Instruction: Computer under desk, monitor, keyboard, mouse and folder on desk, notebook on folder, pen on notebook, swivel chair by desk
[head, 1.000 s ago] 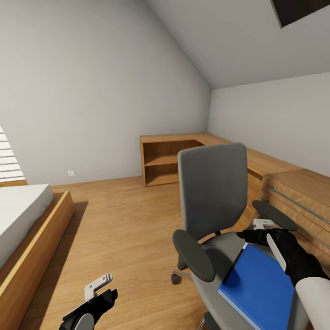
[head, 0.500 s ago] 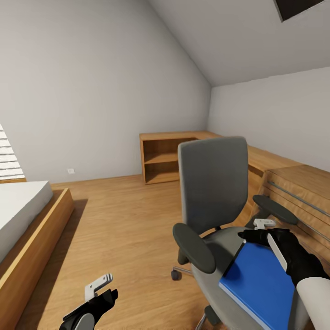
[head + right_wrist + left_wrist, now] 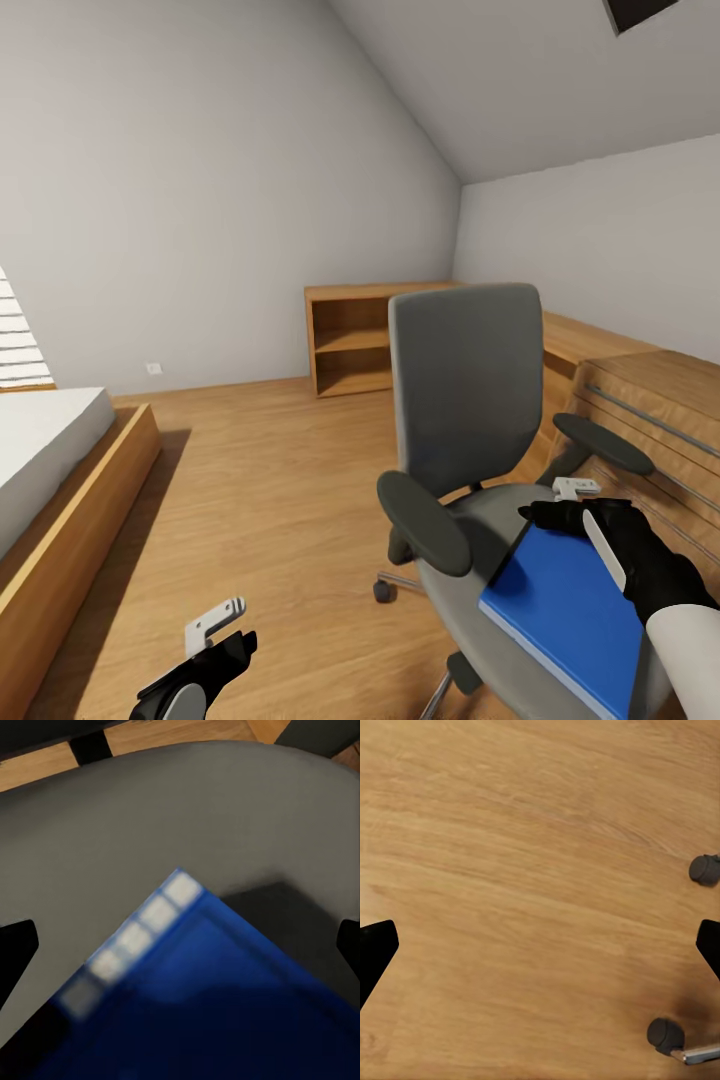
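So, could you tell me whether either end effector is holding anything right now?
Nothing is held: the right end effector hovers open above the flat bright blue folder, and the left end effector is open over the floor.

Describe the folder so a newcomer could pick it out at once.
Find the swivel chair in the middle of the wood floor, grey seat and tall grey back. The folder lies flat on its seat, under the right gripper. It is the one bright blue rectangle among grey upholstery and black armrests.
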Available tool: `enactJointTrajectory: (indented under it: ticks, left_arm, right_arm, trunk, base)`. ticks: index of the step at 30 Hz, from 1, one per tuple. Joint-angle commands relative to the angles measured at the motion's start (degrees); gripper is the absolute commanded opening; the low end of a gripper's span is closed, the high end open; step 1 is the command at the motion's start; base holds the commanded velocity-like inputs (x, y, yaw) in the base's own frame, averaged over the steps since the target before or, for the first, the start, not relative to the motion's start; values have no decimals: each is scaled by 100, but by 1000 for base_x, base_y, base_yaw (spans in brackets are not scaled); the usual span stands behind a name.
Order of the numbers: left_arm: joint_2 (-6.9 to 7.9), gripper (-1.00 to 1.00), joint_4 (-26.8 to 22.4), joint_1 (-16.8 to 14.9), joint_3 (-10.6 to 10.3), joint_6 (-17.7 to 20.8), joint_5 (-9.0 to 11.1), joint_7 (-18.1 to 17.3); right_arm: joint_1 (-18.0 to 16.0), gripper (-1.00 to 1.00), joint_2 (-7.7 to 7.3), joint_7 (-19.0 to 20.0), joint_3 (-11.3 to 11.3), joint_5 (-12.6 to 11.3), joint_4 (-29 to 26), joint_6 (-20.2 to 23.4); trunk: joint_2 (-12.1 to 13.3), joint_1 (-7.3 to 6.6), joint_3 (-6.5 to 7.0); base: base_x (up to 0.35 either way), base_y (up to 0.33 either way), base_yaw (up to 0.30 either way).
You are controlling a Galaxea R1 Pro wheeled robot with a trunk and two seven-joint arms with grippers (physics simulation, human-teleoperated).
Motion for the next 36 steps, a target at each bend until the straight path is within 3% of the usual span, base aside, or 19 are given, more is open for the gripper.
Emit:
enactJointTrajectory:
  ticks: [1,14,36]
  left_arm:
    - [6,100,-8,-4,-13,3,47,55]
    - [13,100,-1,-6,-13,3,69,33]
    - [14,100,10,-4,-13,3,79,37]
  right_arm:
    - [-3,100,-2,-4,-8,-46,-6,31]
    - [-3,100,-2,-4,-8,-46,-6,31]
    - [-3,100,1,-6,1,-46,-6,31]
  trunk:
    - [-44,21,-24]
    - [-124,65,-60]
    - [-124,65,-60]
  base:
    - [0,0,0]
    - [-6,0,0]
    - [-145,0,0]
